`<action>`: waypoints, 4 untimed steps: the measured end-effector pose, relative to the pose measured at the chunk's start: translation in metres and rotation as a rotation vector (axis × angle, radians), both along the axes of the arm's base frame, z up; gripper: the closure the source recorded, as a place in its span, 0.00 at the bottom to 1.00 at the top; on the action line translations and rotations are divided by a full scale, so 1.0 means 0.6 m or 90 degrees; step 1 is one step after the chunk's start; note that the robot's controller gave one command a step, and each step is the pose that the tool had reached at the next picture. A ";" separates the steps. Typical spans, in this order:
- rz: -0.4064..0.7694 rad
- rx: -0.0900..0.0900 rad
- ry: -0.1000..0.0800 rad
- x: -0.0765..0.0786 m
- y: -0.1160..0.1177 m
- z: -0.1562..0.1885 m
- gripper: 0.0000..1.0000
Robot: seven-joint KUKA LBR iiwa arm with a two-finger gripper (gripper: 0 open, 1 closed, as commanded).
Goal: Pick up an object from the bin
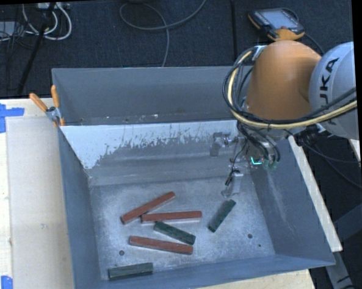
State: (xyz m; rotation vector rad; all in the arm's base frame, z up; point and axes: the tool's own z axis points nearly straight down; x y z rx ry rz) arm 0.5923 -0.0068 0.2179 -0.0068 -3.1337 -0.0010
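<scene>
Six short bars lie loose on the floor of the grey bin (104, 188) in the camera view, and none of them is off the metal. The pincer (234, 183) hangs low in the bin's right half, near the back wall, beneath the arm's orange cover (284, 79) and its loop of cables. Just in front of it lies a green bar (221, 215), set on a slant, its upper end pointing up toward the pincer. The pincer's tip stands close over that end; whether it touches the bar cannot be told. Whether the pincer is open or closed cannot be told either from this angle, and no bar is seen in its hold.

The other five bars sit in a loose group to the left, apart from the pincer. A slanted red bar (148, 207) lies farthest back, with a level red bar (171, 216) just beside its lower edge. A dark bar (174, 232) lies just below those, and a low red bar (160, 245) lies alongside it. A grey bar (130, 271) lies alone by the front wall.

By the look of it, the task is in its early part. The arm is down inside the bin and placed by a bar that lies clear of the rest, which seems the likeliest pick. The grasp itself and the lift out of the bin appear yet to be done.
</scene>
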 end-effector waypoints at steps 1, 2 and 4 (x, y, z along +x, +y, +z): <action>0.000 0.000 -0.005 0.003 0.000 0.007 0.00; 0.003 0.000 -0.007 -0.052 0.005 -0.090 0.00; 0.009 0.001 -0.008 -0.004 0.024 -0.244 1.00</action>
